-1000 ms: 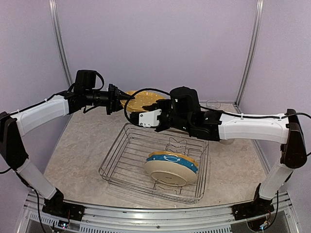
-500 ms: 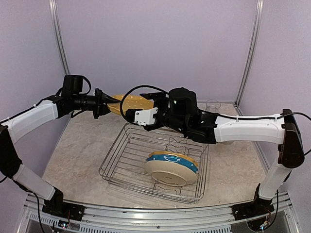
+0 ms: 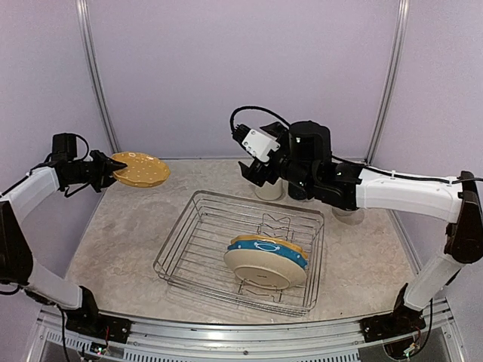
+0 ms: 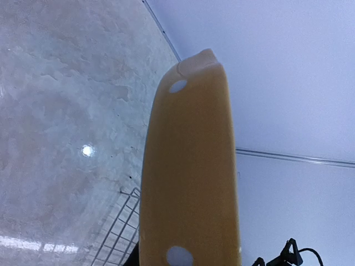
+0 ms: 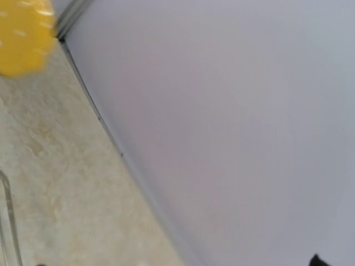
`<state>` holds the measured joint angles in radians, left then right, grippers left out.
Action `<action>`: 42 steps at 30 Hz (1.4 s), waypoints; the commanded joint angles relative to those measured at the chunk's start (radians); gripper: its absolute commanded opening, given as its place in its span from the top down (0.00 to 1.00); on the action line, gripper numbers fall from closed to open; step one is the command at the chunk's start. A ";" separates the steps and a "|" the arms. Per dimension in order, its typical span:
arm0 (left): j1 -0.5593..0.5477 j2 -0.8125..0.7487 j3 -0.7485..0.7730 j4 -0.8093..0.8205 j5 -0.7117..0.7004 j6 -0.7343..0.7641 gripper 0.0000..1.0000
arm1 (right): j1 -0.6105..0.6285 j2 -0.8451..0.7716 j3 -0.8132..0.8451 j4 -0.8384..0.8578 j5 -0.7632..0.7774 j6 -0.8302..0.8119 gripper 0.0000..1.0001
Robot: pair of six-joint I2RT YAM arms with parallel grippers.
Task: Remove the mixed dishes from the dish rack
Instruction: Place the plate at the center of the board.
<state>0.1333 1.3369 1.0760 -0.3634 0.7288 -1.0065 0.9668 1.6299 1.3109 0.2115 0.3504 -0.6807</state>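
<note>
My left gripper [image 3: 112,168] is shut on the rim of a mustard yellow plate [image 3: 140,170], held roughly level above the table's far left. In the left wrist view this plate [image 4: 188,177] fills the middle and hides the fingers. My right gripper [image 3: 252,173] hangs open and empty above the far edge of the dish rack [image 3: 189,241]. In the rack, a cream patterned plate [image 3: 264,270] leans against a blue-rimmed plate [image 3: 273,247], with a yellow rim [image 3: 293,244] behind them. The right wrist view shows the plate [image 5: 22,33] far off and no fingers.
A cream vessel [image 3: 268,190] and a pale vessel [image 3: 347,215] stand on the table behind the rack, partly hidden by the right arm. Lilac walls close in the back and sides. A rack corner [image 4: 113,238] shows under the held plate.
The right gripper opened and let go of the yellow plate, then drew back right and up. The left arm swung the plate away to the far left.
</note>
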 commanded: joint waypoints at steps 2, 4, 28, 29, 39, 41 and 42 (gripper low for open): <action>0.125 0.061 -0.066 0.259 0.116 0.125 1.00 | -0.097 -0.147 -0.043 -0.249 -0.100 0.439 0.00; 0.130 0.136 -0.076 0.334 0.134 0.118 1.00 | -0.112 -0.184 -0.068 -0.296 -0.123 0.499 0.00; 0.018 0.706 0.050 0.603 0.014 -0.025 0.88 | -0.233 -0.300 -0.216 -0.606 -0.613 0.872 0.00; 0.013 0.710 0.052 0.562 -0.001 -0.007 0.85 | -0.233 -0.294 -0.212 -0.622 -0.653 0.854 0.00; -0.001 0.661 0.018 0.345 -0.121 0.083 0.44 | -0.229 -0.281 -0.187 -0.796 -0.940 0.630 0.07; -0.001 0.645 0.005 0.320 -0.130 0.091 0.40 | -0.229 -0.279 -0.187 -0.823 -0.934 0.590 0.11; -0.002 0.639 0.001 0.309 -0.134 0.095 0.38 | -0.230 -0.274 -0.186 -0.838 -0.937 0.573 0.13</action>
<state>0.1318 2.0117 1.1091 0.0544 0.6502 -0.9539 0.7372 1.3479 1.1114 -0.5255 -0.5255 0.0051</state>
